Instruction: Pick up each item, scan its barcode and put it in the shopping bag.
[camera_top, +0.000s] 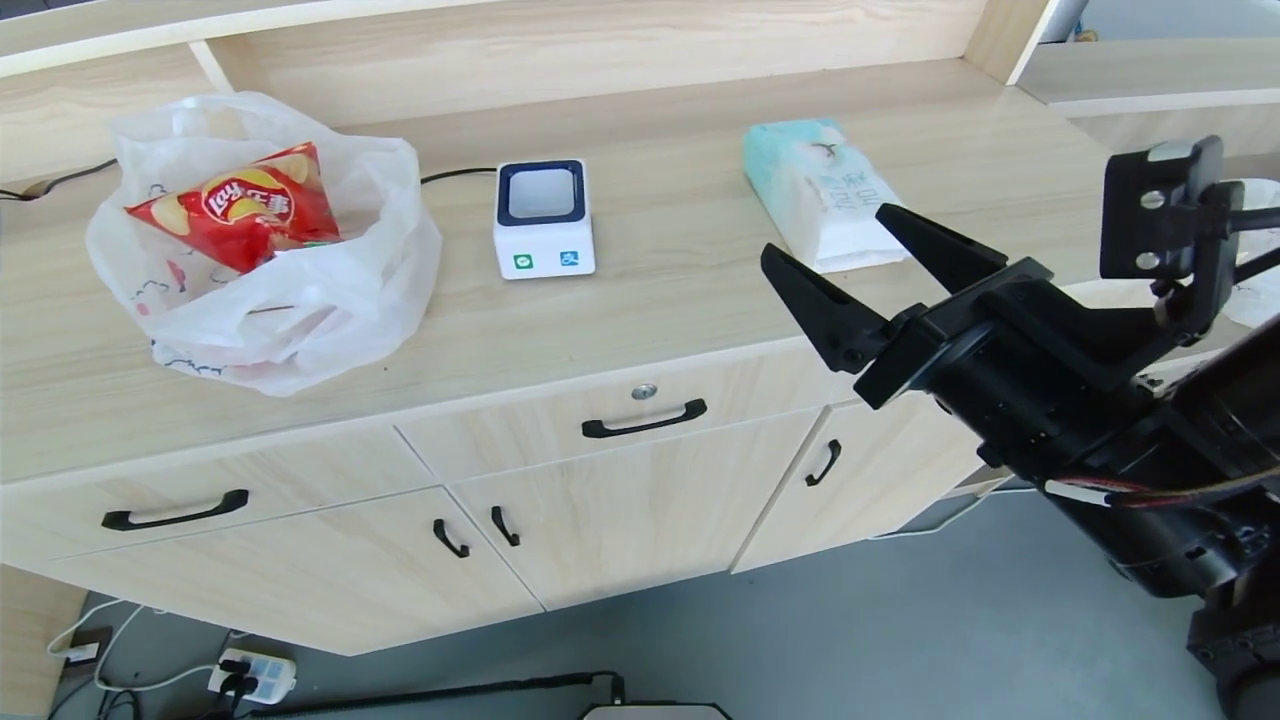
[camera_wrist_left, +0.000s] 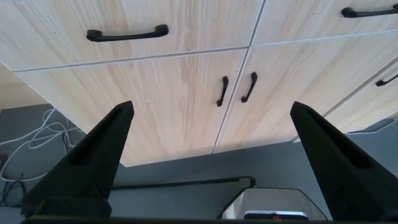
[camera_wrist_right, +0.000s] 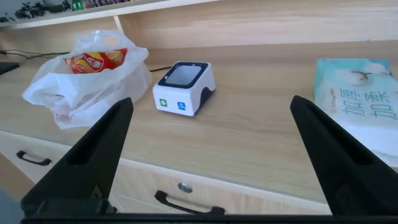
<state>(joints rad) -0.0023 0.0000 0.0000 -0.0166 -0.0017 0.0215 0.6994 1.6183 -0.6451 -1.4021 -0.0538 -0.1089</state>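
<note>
left pincer (camera_wrist_left: 211, 106) spread | faces cabinet doors (camera_wrist_left: 186, 93) (head view: chips (camera_top: 240, 205) bagged)

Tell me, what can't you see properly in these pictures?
- The chips packet: in the head view, its lower part is hidden inside the shopping bag.
- The tissue pack: in the head view, the right claw covers part of its near end. In the right wrist view, the picture's edge cuts it off.
- The barcodes: none can be made out on either item.
- The scanner cable: in the head view, it disappears behind the bag.
</note>
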